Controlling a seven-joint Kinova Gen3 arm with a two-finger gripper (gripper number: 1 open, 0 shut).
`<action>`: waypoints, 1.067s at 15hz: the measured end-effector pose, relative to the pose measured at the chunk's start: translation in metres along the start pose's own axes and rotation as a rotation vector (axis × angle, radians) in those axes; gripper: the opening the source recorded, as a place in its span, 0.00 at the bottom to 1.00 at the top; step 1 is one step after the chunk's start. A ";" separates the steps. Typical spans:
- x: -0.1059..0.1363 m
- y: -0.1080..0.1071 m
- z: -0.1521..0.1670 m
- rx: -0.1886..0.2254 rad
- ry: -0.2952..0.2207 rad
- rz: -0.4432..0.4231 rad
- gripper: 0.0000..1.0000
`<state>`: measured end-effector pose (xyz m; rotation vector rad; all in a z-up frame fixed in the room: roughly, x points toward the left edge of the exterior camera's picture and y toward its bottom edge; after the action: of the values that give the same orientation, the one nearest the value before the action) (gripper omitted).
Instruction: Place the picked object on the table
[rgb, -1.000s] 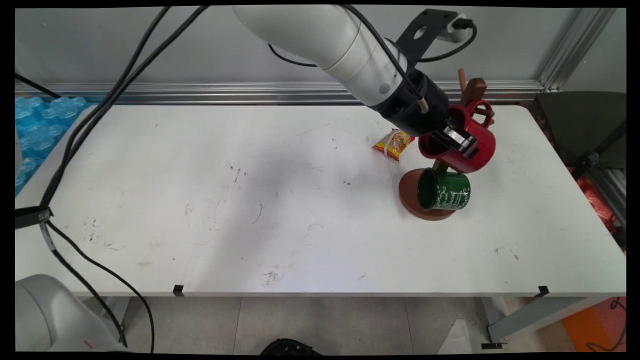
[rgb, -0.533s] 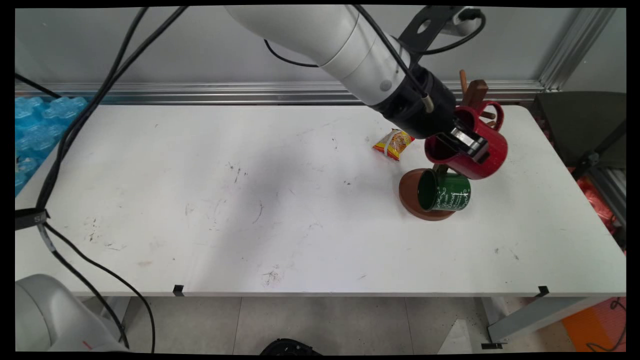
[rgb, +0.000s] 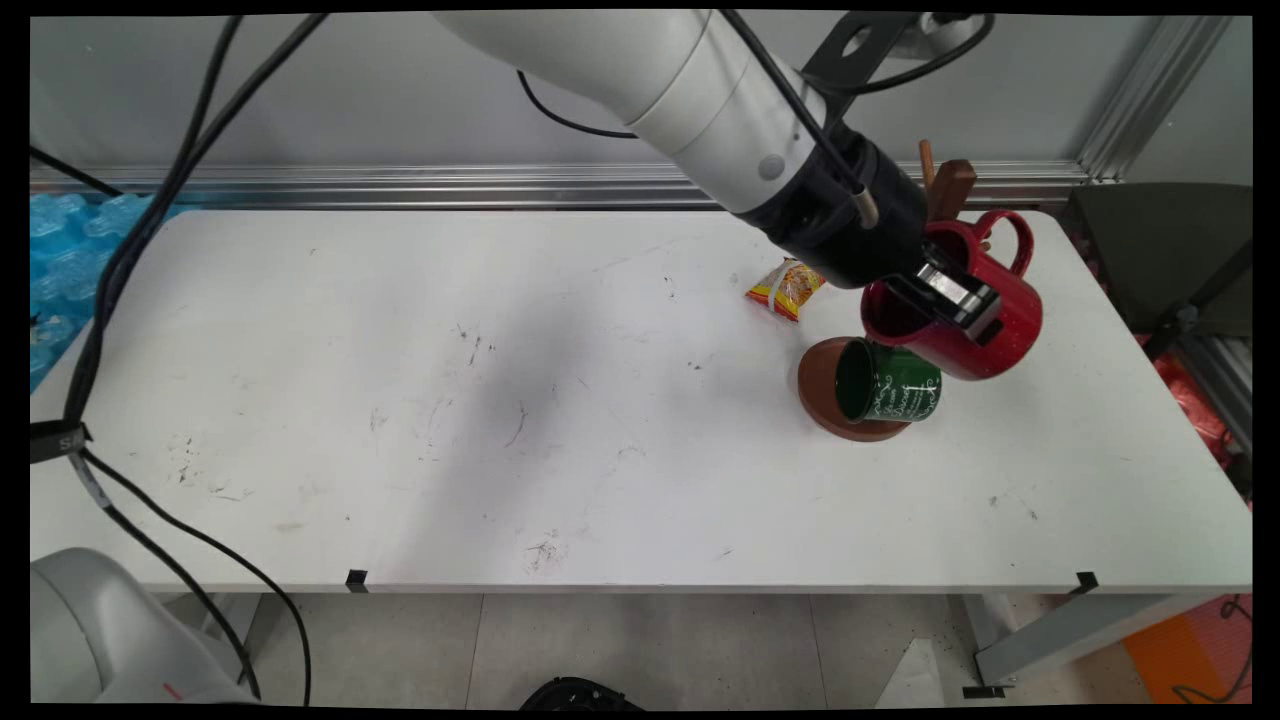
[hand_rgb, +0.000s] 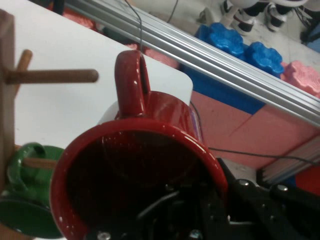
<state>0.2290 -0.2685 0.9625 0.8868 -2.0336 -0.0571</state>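
Note:
My gripper (rgb: 948, 300) is shut on the rim of a red mug (rgb: 975, 310), one finger inside and one outside, and holds it tilted in the air just right of a wooden mug tree (rgb: 950, 185). In the hand view the red mug (hand_rgb: 135, 175) fills the frame with its handle (hand_rgb: 131, 82) pointing up, clear of a bare peg (hand_rgb: 55, 76). A green mug (rgb: 890, 380) hangs on a lower peg above the tree's round brown base (rgb: 818, 385); it shows at the left edge as the green mug (hand_rgb: 25, 195).
A small yellow and red snack packet (rgb: 787, 287) lies on the white table (rgb: 500, 400) left of the mug tree. The table's right edge is close beyond the red mug. Black cables hang at the left.
The gripper has carried the red mug to the right and up, drawing its handle off and away from the mug tree's upper peg. The green mug has stayed put.

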 end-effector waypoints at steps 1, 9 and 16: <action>-0.002 0.002 -0.003 -0.002 -0.007 0.000 0.00; -0.025 -0.011 -0.041 0.055 -0.137 0.034 0.00; -0.034 -0.052 -0.076 0.149 -0.278 0.132 0.00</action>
<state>0.3267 -0.2653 0.9654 0.8715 -2.3772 0.0475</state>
